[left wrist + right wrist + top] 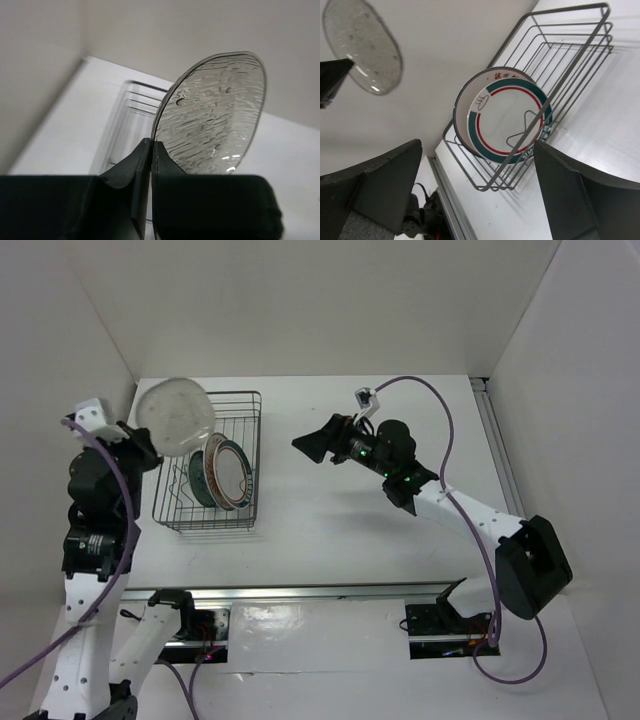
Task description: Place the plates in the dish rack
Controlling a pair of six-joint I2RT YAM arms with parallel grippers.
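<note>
My left gripper (pixel 152 446) is shut on the rim of the translucent plate (pixel 175 416) and holds it in the air over the left side of the dark wire dish rack (pixel 240 405). In the left wrist view the plate (pixel 215 115) stands on edge between my closed fingers (pixel 142 160). Plates stand upright in the near end of the rack: a white one with dark and red rim bands (pixel 233 472) and a teal one (pixel 203 480) behind it. My right gripper (pixel 315 446) is open and empty, right of the rack, facing it (pixel 555 75).
White walls enclose the table on the left, back and right. A metal rail (pixel 300 592) runs along the near edge by the arm bases. The far half of the rack (pixel 225 420) holds only tines.
</note>
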